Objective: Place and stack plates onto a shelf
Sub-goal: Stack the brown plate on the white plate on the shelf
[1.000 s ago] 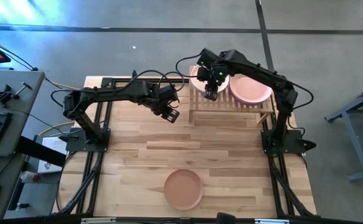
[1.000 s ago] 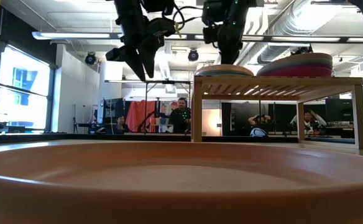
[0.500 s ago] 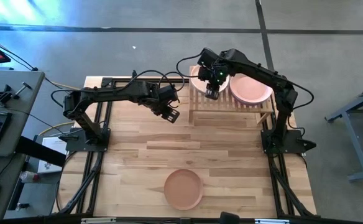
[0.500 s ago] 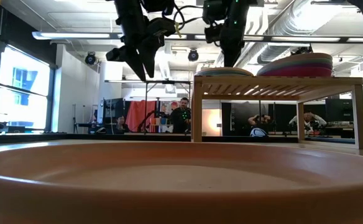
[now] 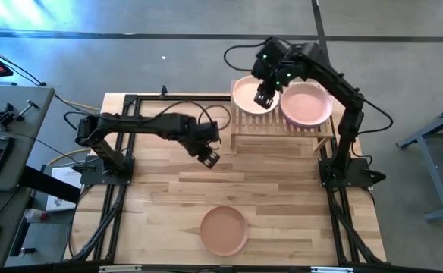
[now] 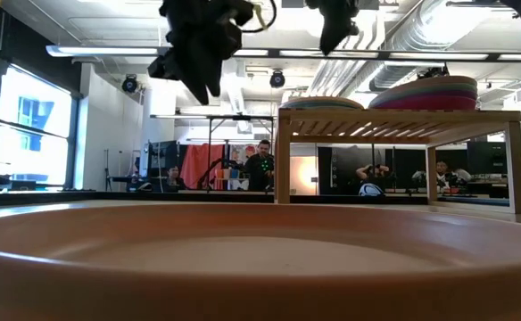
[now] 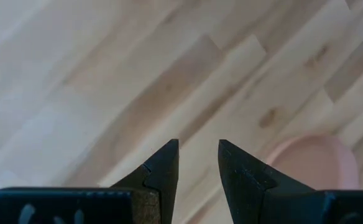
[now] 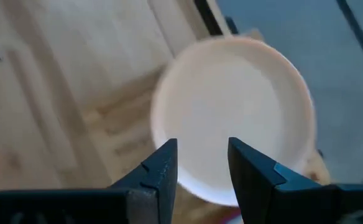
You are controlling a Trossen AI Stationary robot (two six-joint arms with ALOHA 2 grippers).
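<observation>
Left hand (image 5: pixel 212 158): mine, held over bare planks of the table (image 5: pixel 282 189) near its middle, fingers (image 7: pixel 163 168) a little apart with nothing between them; past them in my left wrist view, the rim of the terracotta plate (image 7: pixel 315 165). That terracotta plate (image 5: pixel 224 230) lies alone on the table near the front edge, well apart from both of my hands, and fills the foreground of the low view. Right hand (image 5: pixel 265 98): mine, raised above the shelf (image 5: pixel 282 130) at the far side, fingers (image 8: pixel 163 165) parted and empty, directly over the cream plate (image 5: pixel 244 94). Cream plate: flat on the shelf's left half. Beside it, on the right half, a stack of plates with a peach plate (image 5: pixel 306 105) uppermost; coloured rims of the stack (image 6: pixel 425 93) show in the low view. People (image 6: pixel 260 165) stand in the room beyond the table.
</observation>
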